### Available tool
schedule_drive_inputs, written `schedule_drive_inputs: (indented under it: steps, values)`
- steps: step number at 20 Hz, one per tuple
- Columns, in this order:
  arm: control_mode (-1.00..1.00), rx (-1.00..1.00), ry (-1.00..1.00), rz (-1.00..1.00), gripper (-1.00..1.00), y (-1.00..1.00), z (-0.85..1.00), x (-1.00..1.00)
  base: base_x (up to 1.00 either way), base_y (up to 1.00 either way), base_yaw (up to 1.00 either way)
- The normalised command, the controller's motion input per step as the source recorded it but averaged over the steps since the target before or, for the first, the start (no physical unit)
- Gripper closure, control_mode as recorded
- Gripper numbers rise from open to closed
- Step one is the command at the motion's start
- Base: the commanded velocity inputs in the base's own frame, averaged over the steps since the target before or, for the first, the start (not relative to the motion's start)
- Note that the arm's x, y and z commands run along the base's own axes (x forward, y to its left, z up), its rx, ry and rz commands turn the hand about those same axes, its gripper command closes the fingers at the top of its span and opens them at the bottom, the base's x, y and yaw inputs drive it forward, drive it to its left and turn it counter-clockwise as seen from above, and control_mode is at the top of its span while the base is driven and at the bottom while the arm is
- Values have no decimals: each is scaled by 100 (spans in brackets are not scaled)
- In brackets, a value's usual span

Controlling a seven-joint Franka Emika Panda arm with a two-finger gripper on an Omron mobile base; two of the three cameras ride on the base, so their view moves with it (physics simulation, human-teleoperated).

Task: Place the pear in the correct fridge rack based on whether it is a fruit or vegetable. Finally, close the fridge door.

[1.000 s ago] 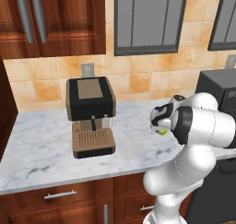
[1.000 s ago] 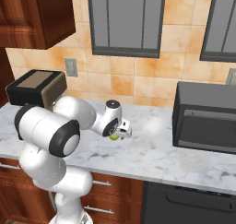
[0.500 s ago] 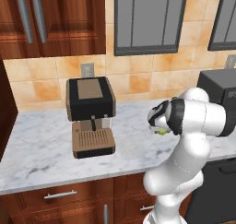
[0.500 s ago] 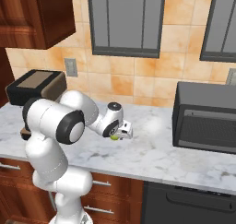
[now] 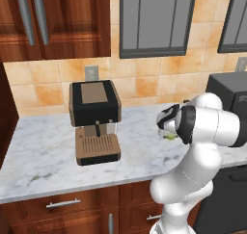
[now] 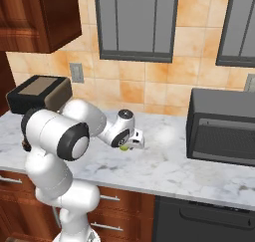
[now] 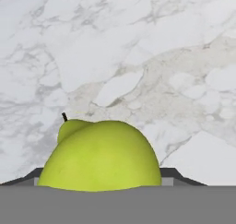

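Observation:
The pear (image 7: 99, 158), bright yellow-green with a short dark stem, sits between my two dark fingertips in the hand view, and each tip lies against one of its sides. My gripper (image 6: 130, 142) hangs low over the marble counter (image 6: 164, 171), shut on the pear (image 6: 123, 147), which peeks out beneath the hand. From the left base view the gripper (image 5: 167, 132) sits at the end of the folded white arm with the pear (image 5: 171, 137) just under it. The fridge rack and the fridge door are out of view.
A black and brown coffee machine (image 5: 95, 120) stands on the counter to the left of the hand. A dark microwave (image 6: 221, 126) is to its right. Wooden cabinets (image 5: 53, 21) hang above, and drawers run below the counter edge.
The jaws have closed in from wide open onto the pear. The arm's elbow has swung and risen while the hand stayed over the same spot on the counter.

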Motion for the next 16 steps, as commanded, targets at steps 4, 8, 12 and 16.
schedule_drive_inputs:
  steps: [4, 8, 12, 16]
  values:
    - [-100, 1, -19, 1, 100, -9, 77, -50, 0, 0, 0]
    - [-100, 2, -19, 5, 100, -2, 100, -48, 0, 0, 0]
    - [-100, 0, -11, 5, 100, 0, 100, -65, 0, 0, 0]
    - [-100, -3, 1, 8, 100, 9, 100, -72, 0, 0, 0]
